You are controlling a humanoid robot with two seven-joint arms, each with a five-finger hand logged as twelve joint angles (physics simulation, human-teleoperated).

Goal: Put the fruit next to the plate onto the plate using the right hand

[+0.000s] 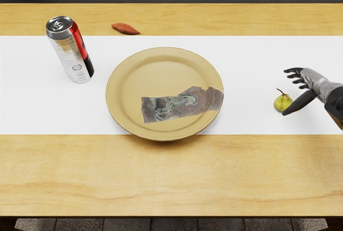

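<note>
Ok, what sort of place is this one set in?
Probably a simulated dining setting: a wooden table with a white runner, a plate, a drinks can and a pear.

Table (171, 177): light wood w/ visible grain, matt. White strip (252, 54) across it: flat, matt, no weave visible, so cloth or paper, can't tell. Plate (134, 75): ochre, smooth, slight sheen, w/ a mottled grey-brown patch that looks rougher. Can (71, 51): metal, shiny silver top, glossy printed wall. Pear (282, 102): smooth yellow-green skin. Robot hand (304, 83): dark matt fingers, grey metal-like back w/ satin finish.
</note>
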